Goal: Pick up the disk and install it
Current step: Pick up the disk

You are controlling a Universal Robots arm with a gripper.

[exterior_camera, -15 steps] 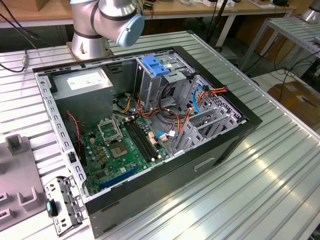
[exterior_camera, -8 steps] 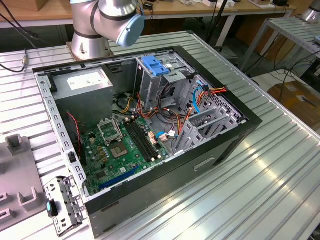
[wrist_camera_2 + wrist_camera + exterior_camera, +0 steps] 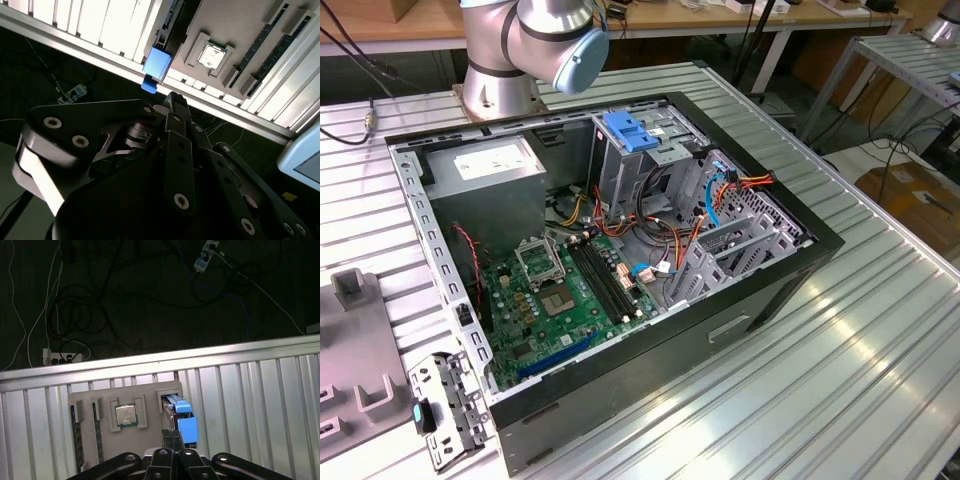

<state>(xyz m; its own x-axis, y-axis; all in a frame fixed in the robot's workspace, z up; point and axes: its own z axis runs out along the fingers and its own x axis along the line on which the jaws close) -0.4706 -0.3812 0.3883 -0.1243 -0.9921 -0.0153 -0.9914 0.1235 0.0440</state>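
Ribbed metal bench (image 3: 860,360) carries the open computer case (image 3: 720,340), where the install presumably goes. Grey parts tray (image 3: 107,442) holds the disk (image 3: 185,427) on edge in a slot, blue rail up, likely for access from above. Tool (image 3: 172,439) hovers just beside that rail, fingers pinched together, gripping nothing.

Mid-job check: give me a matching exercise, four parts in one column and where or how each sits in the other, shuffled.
1. disk
2. processor chip
3. power-supply box
4. motherboard

A. green, on the floor of the open case
B. flat in a square pocket of the grey holder
C. on edge in a holder slot, blue-railed
D. inside the case, white sticker on top

Pairs: 1-C, 2-B, 3-D, 4-A
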